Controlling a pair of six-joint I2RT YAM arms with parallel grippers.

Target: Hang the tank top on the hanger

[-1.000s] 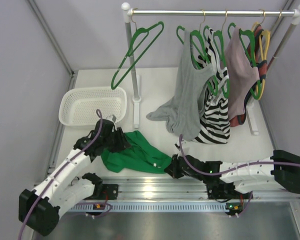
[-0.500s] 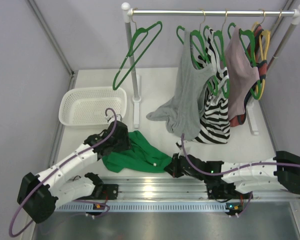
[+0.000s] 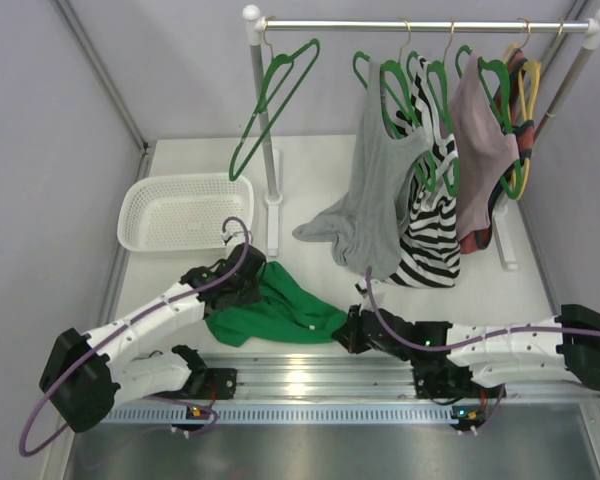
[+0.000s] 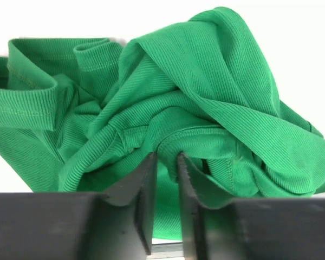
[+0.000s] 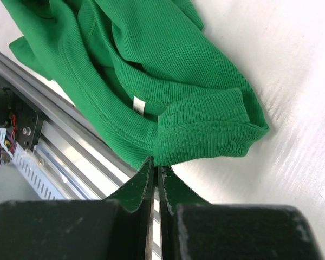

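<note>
The bright green tank top (image 3: 280,312) lies crumpled on the white table between the two arms; it fills the left wrist view (image 4: 206,81) and the right wrist view (image 5: 151,65). My left gripper (image 3: 248,285) is at its upper left edge, and its nearly shut jaws (image 4: 167,158) pinch a fold of the fabric. My right gripper (image 3: 348,333) is at the garment's right corner, shut (image 5: 155,162) on its ribbed hem. An empty green hanger (image 3: 275,105) with a gold hook hangs tilted at the left end of the rail, far from both grippers.
A white basket (image 3: 185,210) stands at the back left. The rack's post (image 3: 270,170) rises just behind the tank top. A grey top (image 3: 375,200), a striped top (image 3: 430,240) and a pinkish top (image 3: 480,140) hang on the rail (image 3: 420,25). A metal rail (image 3: 300,380) runs along the table's front edge.
My left arm has lowered its gripper slightly at the tank top's upper left edge. The right gripper has stayed on the garment's right corner.
</note>
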